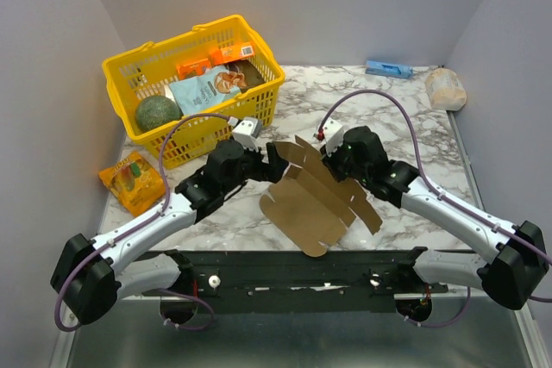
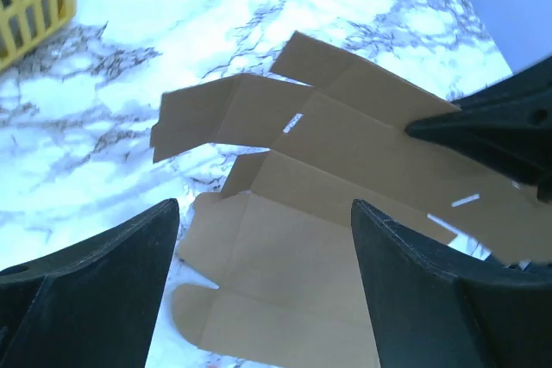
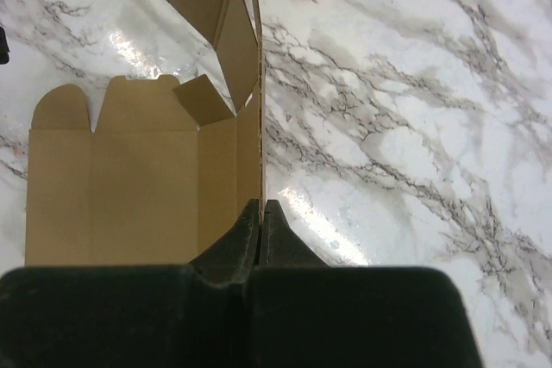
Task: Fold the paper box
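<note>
Right gripper [image 3: 260, 211]: jaws pressed together, pinching a thin side panel of the paper box [image 1: 315, 196] edge-on, so that the panel stands upright from the rest of the sheet. Left gripper [image 2: 264, 206]: jaws spread wide, closed on nothing, poised by the flaps at the box's left end and just across from the right gripper's tip. Paper box: a brown die-cut sheet, partly raised, lying on the worktop [image 1: 405, 118] between the two arms. Its large panel with rounded tabs lies flat toward the arm bases, its notched flaps on the far side lift off the marble, and one small flap bends inward beside the pinched panel. Step in hand, by your best judgement: raising the walls along their score lines. To do it well, hold the right pinch firm and close to the crease, so the panel hinges and does not bow. Bring the left jaws down to pin the flat base, or shut them on the opposite wall, before you swing the panel over. Fold on the pressed creases only. Go slowly, since the card looks light and will likely slide on the smooth marble if you push it sideways. Beyond: yellow basket [image 1: 216, 127] at the far left, only a small gap from the sheet and out of your working path.
</note>
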Available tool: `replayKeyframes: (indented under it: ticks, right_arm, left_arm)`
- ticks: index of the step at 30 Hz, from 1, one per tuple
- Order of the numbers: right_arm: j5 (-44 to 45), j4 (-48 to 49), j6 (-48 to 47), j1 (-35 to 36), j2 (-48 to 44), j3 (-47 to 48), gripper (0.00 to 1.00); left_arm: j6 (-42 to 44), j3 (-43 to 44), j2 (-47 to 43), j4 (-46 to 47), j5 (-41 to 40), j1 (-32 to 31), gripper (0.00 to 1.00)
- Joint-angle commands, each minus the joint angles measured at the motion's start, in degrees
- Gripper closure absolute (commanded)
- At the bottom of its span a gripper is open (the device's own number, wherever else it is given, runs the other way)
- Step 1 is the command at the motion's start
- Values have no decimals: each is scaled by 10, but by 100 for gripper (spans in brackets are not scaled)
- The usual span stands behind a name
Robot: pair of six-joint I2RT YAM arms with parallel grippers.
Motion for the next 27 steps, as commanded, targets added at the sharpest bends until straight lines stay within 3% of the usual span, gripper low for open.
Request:
replayKeyframes:
  ticks: [1, 5, 12, 22, 27]
  right_arm:
    - [-28, 52, -47, 5, -11, -6, 99]
    - [-76, 39, -54, 5, 9, 13, 99]
    - [-102, 35, -51, 5, 13, 14, 99]
    - [-112, 34, -51, 5, 23, 18, 99]
    - [-109, 34, -49, 5, 22, 18, 99]
  left_arm:
    - [179, 57, 8, -35, 100, 5, 10]
    - [305, 97, 32, -53, 124, 5, 9]
    - [416, 128, 78, -61, 109, 10, 6]
    - [458, 142, 121, -43, 105, 10, 4]
    - [455, 156, 152, -57, 131, 10, 10]
